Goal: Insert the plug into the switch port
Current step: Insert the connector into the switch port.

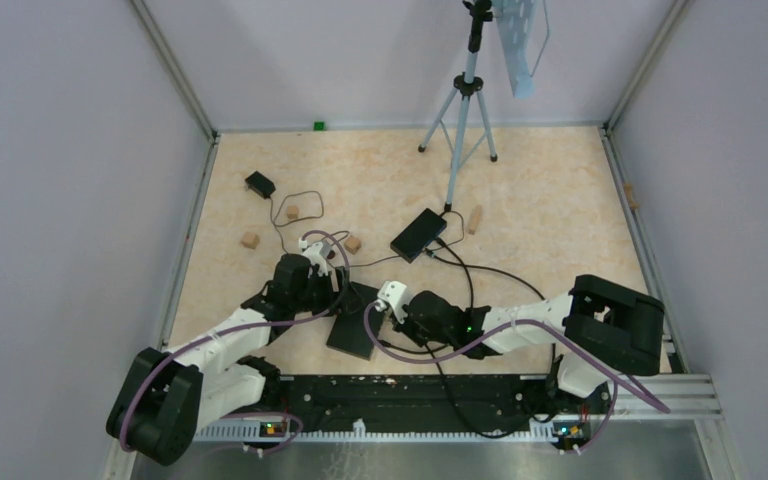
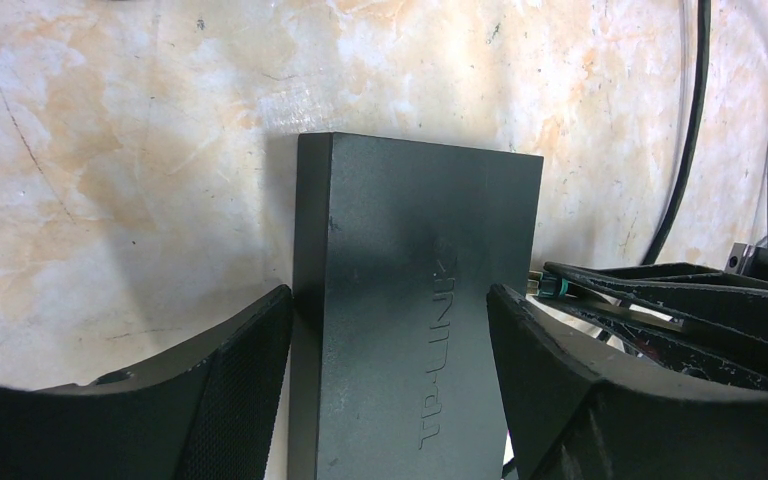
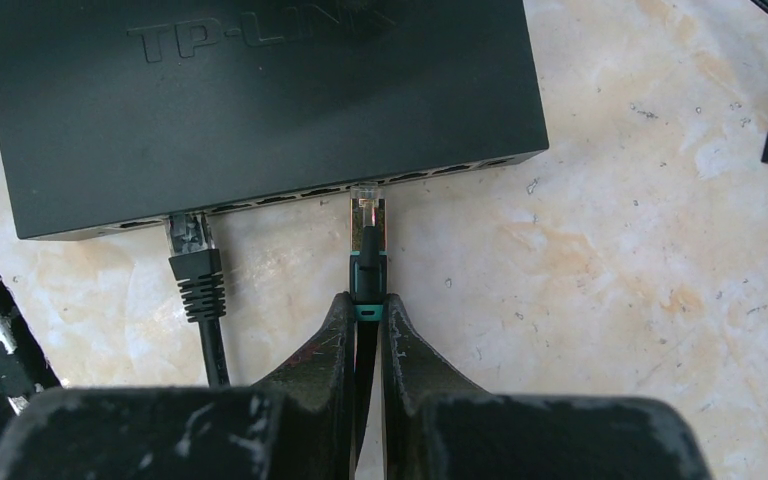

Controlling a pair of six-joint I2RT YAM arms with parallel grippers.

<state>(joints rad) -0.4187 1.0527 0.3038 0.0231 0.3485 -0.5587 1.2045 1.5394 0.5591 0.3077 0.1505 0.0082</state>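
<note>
Right tool (image 3: 365,335) clamped on plug (image 3: 366,235) at switch (image 3: 250,100) port, left tool (image 2: 390,340) wide, straddling switch

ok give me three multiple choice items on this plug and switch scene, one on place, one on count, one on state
1. Where is the plug held by the right gripper?
A. just in front of the switch's port row, its tip at a port
B. lying behind the switch
C. on top of the switch

2. How many cables are already plugged into the front of the switch, going by the right wrist view?
A. none
B. one
C. three

3. How do the left gripper's jaws stand?
A. shut tight on a cable
B. spread, one on each side of the switch
C. shut above bare table

Answers: 1 A, the clear plug tip sits at the port edge, not visibly seated. 2 B, one black cable sits in a port to the left. 3 B, the left wrist view shows the switch body between the spread jaws.
</note>
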